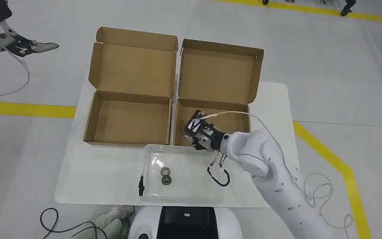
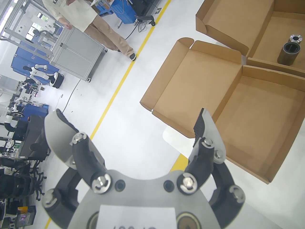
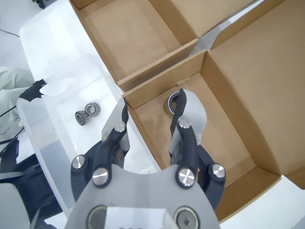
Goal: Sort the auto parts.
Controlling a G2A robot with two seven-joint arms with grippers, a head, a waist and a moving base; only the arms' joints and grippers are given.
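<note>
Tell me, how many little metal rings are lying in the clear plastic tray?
2. One ring lies in the left part of the clear tray, and the other ring sits right beside it. The tray is see-through, so none seems hidden.
</note>
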